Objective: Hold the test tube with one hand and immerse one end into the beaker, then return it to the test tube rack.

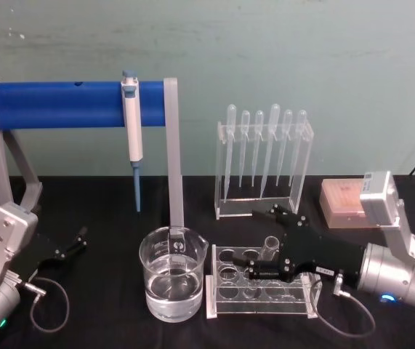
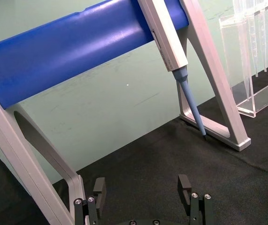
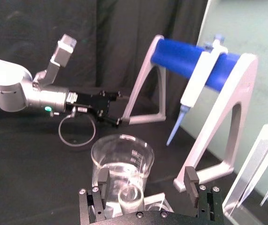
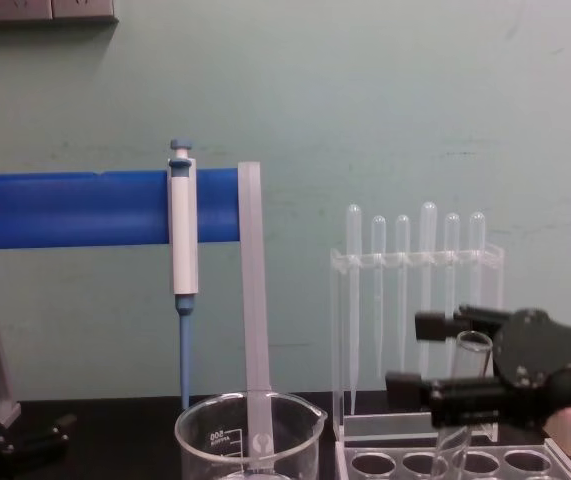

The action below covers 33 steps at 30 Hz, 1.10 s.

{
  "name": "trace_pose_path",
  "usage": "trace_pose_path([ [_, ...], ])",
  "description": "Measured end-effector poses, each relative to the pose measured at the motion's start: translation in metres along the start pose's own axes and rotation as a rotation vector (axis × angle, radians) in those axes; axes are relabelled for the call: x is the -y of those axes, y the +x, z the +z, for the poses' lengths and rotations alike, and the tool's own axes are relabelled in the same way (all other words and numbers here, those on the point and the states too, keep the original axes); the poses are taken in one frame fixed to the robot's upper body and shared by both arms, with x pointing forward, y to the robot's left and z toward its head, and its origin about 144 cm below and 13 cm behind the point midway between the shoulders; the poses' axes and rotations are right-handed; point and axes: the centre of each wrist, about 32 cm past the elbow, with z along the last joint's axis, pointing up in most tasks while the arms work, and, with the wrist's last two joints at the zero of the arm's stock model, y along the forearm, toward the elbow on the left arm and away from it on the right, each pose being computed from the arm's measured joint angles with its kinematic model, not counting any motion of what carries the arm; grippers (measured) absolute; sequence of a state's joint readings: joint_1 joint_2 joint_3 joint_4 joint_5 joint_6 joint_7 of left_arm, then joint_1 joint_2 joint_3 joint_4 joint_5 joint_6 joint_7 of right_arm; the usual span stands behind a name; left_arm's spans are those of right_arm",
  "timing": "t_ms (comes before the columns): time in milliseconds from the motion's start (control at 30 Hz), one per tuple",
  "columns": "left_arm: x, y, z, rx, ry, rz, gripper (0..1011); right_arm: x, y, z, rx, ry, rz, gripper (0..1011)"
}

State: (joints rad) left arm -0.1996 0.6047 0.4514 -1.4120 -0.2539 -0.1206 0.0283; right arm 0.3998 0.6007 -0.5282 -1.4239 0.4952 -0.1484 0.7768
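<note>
Nearest, beaker [image 1: 172, 282] at front centre of black table [image 1: 105, 320], holding clear liquid. Just beside it, on robot's right, clear rack [image 1: 262, 291] with test tube [image 1: 269, 251] leaning in hole in front of back row, rim above rack. Right gripper [image 1: 264, 241] low over rack, jaws spread wide either side of tube, not closed on it. Left gripper [image 1: 76, 242] parked low at left, open, empty, by stand foot. Farther back, blue stand [image 1: 62, 103] with micropipette [image 1: 131, 131] hanging; pipette rack [image 1: 265, 163] behind tube rack.
</note>
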Motion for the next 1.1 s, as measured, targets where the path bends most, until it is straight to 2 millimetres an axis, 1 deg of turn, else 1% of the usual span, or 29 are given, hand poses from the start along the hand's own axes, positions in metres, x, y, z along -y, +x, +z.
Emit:
trace_pose_path([
  [133,0.000,0.000,0.000,0.000,0.000,0.000,1000,0.001,-0.004,0.012,0.056,0.033,-0.017,1002],
  [300,0.000,0.000,0.000,0.000,0.000,0.000,1000,0.004,-0.009,0.017,0.103,0.096,-0.048,1002],
  [567,0.000,0.000,0.000,0.000,0.000,0.000,1000,0.010,-0.019,0.009,0.137,0.195,-0.128,1002],
  [667,0.000,0.000,0.000,0.000,0.000,0.000,1000,0.016,-0.026,0.003,0.152,0.237,-0.200,1002],
  [767,0.000,0.000,0.000,0.000,0.000,0.000,1000,0.024,-0.036,-0.003,0.169,0.277,-0.316,1000],
  [967,0.000,0.000,0.000,0.000,0.000,0.000,1000,0.029,-0.049,-0.005,0.152,0.239,-0.469,1002],
  [1100,0.000,0.000,0.000,0.000,0.000,0.000,1000,0.029,-0.059,-0.008,0.072,0.149,-0.570,1002],
])
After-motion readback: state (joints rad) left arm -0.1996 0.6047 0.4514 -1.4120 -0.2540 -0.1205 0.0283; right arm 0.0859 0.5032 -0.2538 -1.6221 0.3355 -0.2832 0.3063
